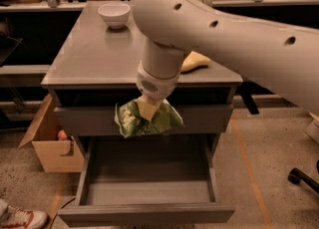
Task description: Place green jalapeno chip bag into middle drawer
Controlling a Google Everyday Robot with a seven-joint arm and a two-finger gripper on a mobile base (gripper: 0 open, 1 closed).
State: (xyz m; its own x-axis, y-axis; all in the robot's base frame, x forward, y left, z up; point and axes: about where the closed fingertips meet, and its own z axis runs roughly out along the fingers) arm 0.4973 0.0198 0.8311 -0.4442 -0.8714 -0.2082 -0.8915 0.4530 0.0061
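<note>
- A white-and-red shoe (20,218) lies on the floor left of the grey cabinet (89,58), cut off by the frame's corner.
- An open brown cardboard box (47,146) stands against the cabinet's left side. Something small and orange inside it is too dim to identify.
- A round white bowl (114,14) sits at the back left of the cabinet top.
- The two-finger gripper (148,108) hangs before the cabinet's closed grey drawer front (82,121). It is clenched on the crinkled, glossy green jalapeno chip bag (149,122), its fingertips buried in the folds.
- The bag hangs in the air above the wide, shallow grey middle drawer (149,193), which stands pulled out of the cabinet.
- A yellow sponge (197,61) lies on the right of the cabinet top, half hidden behind the pale robot arm (239,39).
- A black chair caster (298,175) stands on the floor right of the cabinet, cut off by the frame edge.
</note>
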